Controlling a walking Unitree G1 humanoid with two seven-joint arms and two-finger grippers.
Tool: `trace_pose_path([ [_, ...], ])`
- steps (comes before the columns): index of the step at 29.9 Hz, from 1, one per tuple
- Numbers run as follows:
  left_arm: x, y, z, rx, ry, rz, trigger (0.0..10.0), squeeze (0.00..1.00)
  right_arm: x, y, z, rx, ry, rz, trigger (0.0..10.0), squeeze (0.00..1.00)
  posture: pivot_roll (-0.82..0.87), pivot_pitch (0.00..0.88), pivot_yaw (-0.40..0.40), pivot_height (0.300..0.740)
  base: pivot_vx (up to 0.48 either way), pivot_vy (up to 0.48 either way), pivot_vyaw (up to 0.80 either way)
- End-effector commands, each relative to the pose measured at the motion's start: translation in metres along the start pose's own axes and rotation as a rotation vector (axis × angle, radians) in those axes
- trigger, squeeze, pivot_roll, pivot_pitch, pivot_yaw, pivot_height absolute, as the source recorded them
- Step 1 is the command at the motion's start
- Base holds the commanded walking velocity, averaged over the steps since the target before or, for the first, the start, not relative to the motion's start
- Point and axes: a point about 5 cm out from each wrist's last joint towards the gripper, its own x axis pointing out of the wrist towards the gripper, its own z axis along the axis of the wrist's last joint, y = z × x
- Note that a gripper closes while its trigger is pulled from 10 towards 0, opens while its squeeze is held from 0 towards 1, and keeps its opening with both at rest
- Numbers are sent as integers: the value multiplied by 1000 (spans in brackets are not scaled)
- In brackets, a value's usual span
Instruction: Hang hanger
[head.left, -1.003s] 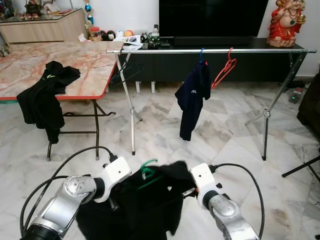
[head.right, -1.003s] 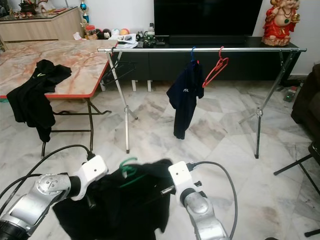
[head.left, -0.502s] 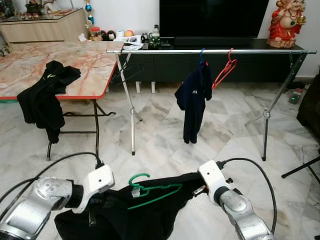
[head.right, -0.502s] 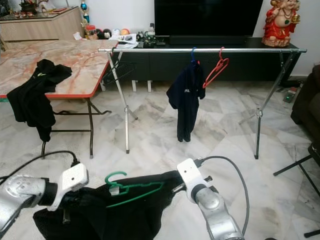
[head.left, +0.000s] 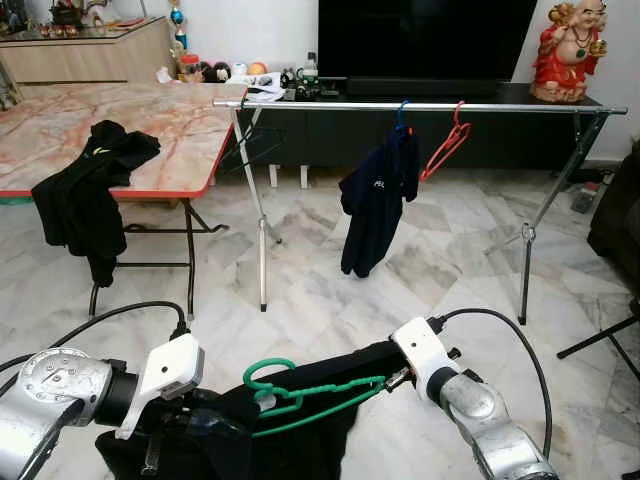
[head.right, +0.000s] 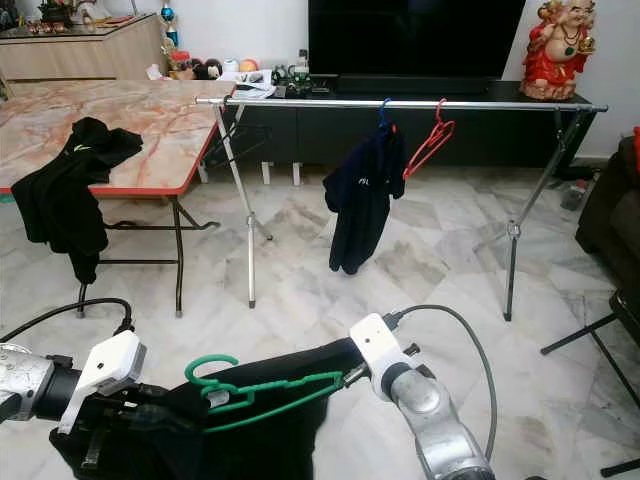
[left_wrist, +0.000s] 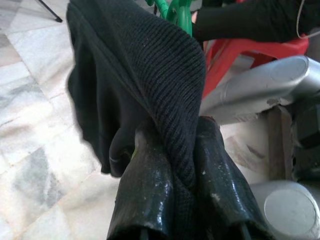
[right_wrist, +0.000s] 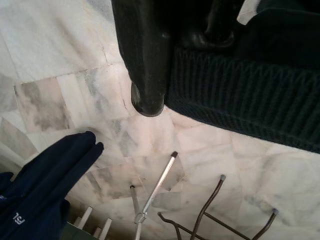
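A green hanger (head.left: 300, 395) sits in the neck of a black garment (head.right: 270, 440) that is stretched low between my two arms. My left gripper (left_wrist: 172, 135) is shut on a fold of its ribbed cloth. On the other side, my right gripper (head.left: 388, 376) is shut on the garment's edge, and one finger (right_wrist: 145, 75) shows beside the ribbed hem. Ahead stands a drying rack with a metal rail (head.left: 520, 106). A navy shirt (head.left: 372, 205) on a blue hanger and a bare red hanger (head.left: 445, 140) hang from it.
A marble-top folding table (head.left: 150, 130) stands at the left with a black top (head.left: 85, 195) draped over its edge. Behind the rack are a dark TV cabinet (head.left: 330, 130) and a red statue (head.left: 565, 50). A dark sofa (head.left: 620, 210) and a black stand leg (head.left: 600, 335) are at the right.
My grippers have moved apart, the left one going left and up. The bunched black garment is now pulled out wide, with the green hanger lying along its top.
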Motion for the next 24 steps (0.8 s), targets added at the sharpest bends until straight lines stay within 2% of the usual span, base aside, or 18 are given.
trace_pose_path([
  [1,-14,-1,0,36,80,-18,10000,0,-15,-38,-23,0,110,-139,0,0,47,0,-4,740,0,0,0],
  [3,-15,8,-5,22,114,59,10000,0,-15,-39,-22,0,103,-133,0,0,48,0,-3,740,0,0,0],
  [4,-14,18,-11,34,158,154,10000,0,-15,-40,-22,6,98,-134,0,0,49,0,-3,740,0,0,0],
  [6,-14,22,-13,50,172,193,10000,0,-15,-40,-22,10,97,-137,0,0,49,0,-3,740,0,0,0],
  [9,-11,44,-20,33,145,417,10000,0,-17,-46,-27,29,116,-185,0,0,44,0,-2,740,0,0,0],
  [11,-11,46,-20,38,144,448,10000,0,-17,-46,-29,38,120,-198,0,0,44,0,-1,740,0,0,0],
  [13,-8,41,-17,15,86,398,10000,0,-18,-48,-31,61,122,-213,0,0,46,0,-3,740,0,0,0],
  [14,-6,35,-15,1,48,348,10000,0,-18,-48,-32,72,121,-215,0,0,47,0,-4,740,0,0,0],
  [15,-4,24,-13,-29,-4,249,10000,0,-19,-50,-34,81,119,-216,0,0,46,0,-4,740,0,0,0],
  [19,-10,4,-18,-39,27,62,10000,0,-24,-59,-40,67,119,-221,0,0,48,0,-8,740,0,0,0],
  [20,-10,4,-18,-39,27,62,10000,0,-24,-59,-40,67,119,-221,0,0,48,0,-8,740,0,0,0],
  [22,-13,0,-22,-37,80,-8,10000,0,-27,-65,-41,36,108,-213,0,0,48,0,-9,740,0,0,0],
  [24,-14,1,-20,-34,71,-12,10000,0,-28,-69,-41,20,102,-209,0,0,48,0,-11,740,0,0,0],
])
